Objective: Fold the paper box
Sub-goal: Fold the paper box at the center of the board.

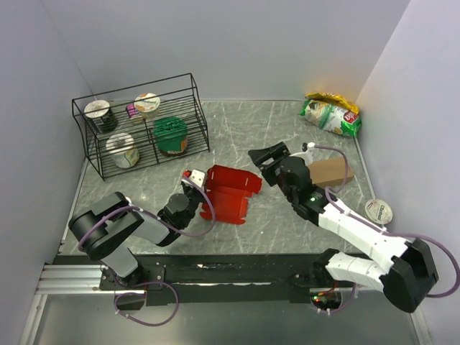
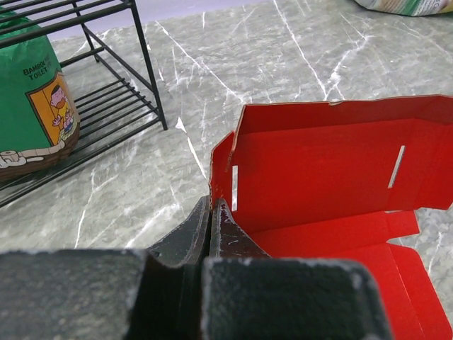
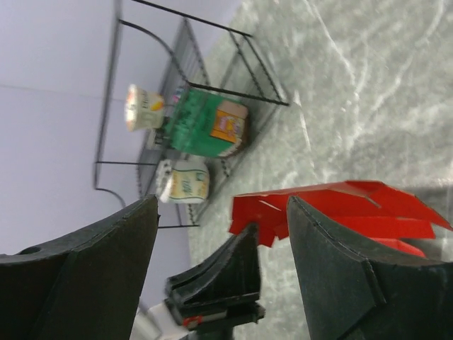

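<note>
You can read "BAMBO…" and "TOILET" on the green wrapped roll pack (image 2: 28,85) inside the black wire rack (image 2: 151,71).

Bright, even light, soft shadows, sharp overhead view, blurry wrist-view foregrounds

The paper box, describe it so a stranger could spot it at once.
On the grey table, look by the front right corner of the black wire rack. The paper box is creased bright red card, unlike the brown box nearby.

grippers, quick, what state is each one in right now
left gripper: jaws shut on the edge of the paper box
right gripper: jaws open, holding nothing
</note>
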Tool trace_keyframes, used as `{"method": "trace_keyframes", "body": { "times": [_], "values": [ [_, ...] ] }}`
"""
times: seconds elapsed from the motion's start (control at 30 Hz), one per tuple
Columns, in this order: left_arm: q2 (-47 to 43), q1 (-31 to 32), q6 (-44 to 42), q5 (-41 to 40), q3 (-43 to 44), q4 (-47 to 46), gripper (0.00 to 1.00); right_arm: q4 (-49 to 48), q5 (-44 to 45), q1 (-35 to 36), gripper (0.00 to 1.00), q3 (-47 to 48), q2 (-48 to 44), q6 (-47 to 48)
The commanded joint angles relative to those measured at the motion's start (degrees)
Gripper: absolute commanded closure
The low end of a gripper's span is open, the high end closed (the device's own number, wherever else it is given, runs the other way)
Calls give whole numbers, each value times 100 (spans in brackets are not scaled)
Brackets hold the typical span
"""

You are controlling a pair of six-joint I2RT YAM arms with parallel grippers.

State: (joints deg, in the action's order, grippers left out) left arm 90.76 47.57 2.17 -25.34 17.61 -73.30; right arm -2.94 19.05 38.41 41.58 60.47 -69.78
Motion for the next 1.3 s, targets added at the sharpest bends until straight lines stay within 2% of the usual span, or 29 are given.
{"method": "trace_keyframes", "body": {
  "times": [0.0,0.33,0.57,0.87,1.0,1.1,1.27],
  "values": [
    [47,103,-156,-295,147,-879,99,-49,-181,52,20,165,517,-361],
    [249,323,-472,-586,24,-1380,99,-260,-674,193,20,534,1564,-1002],
    [381,446,-586,-805,-38,-1740,99,-23,-613,193,21,860,2171,-1240],
    [442,507,-648,-964,-91,-1969,99,127,-735,184,27,878,2636,-1854],
    [460,534,-683,-981,-143,-2048,99,-31,-718,149,34,772,2760,-2128],
    [460,551,-718,-990,-178,-2109,99,222,-552,123,39,956,2804,-2023],
    [478,552,-780,-1008,-187,-2154,99,487,-270,88,52,957,2655,-1943]
  ]
}}
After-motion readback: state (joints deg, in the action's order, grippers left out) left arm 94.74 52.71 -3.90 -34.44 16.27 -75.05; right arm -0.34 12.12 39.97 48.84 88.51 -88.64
